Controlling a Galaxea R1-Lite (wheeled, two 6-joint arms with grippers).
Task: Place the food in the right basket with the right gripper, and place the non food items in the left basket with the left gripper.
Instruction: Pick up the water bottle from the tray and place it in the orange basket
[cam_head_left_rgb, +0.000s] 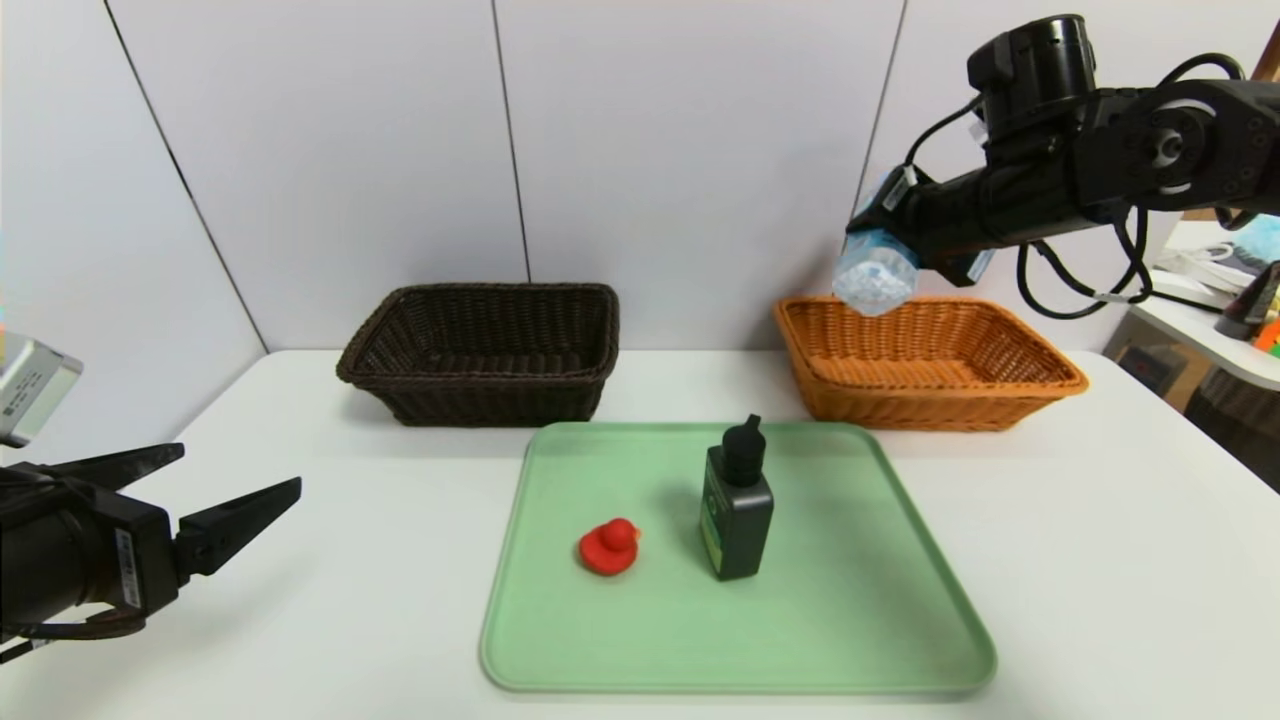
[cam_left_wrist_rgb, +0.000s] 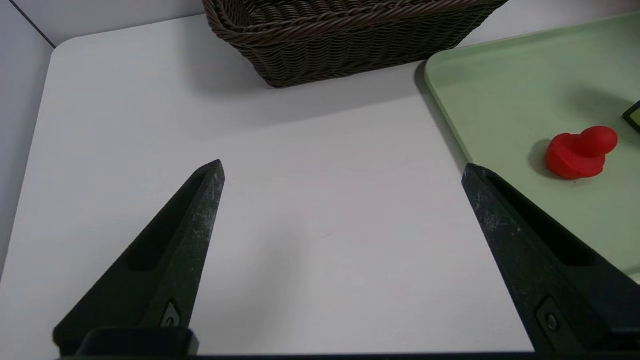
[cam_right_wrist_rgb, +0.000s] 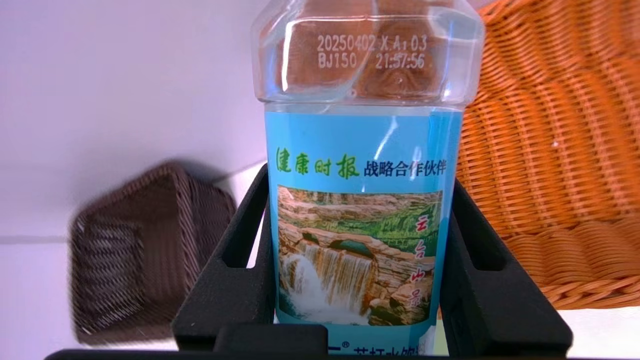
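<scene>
My right gripper (cam_head_left_rgb: 905, 245) is shut on a clear water bottle (cam_head_left_rgb: 875, 272) with a blue label (cam_right_wrist_rgb: 362, 220), held tilted in the air above the near left rim of the orange basket (cam_head_left_rgb: 1030, 385). Its black fingers (cam_right_wrist_rgb: 240, 260) press both sides of the label. A red toy duck (cam_head_left_rgb: 608, 546) and a black bottle with a green label (cam_head_left_rgb: 736, 505) stand on the green tray (cam_head_left_rgb: 880, 640). The dark brown basket (cam_head_left_rgb: 480, 350) is at the back left. My left gripper (cam_head_left_rgb: 240, 480) hovers open over the table's left side, left of the tray, with nothing between its fingers (cam_left_wrist_rgb: 197, 210).
The white table (cam_head_left_rgb: 1100, 560) carries the tray in the middle and both baskets along the back wall. A side shelf with clutter (cam_head_left_rgb: 1230, 320) stands at the far right. In the left wrist view the duck (cam_left_wrist_rgb: 580, 152) lies inside the tray's edge (cam_left_wrist_rgb: 445, 110).
</scene>
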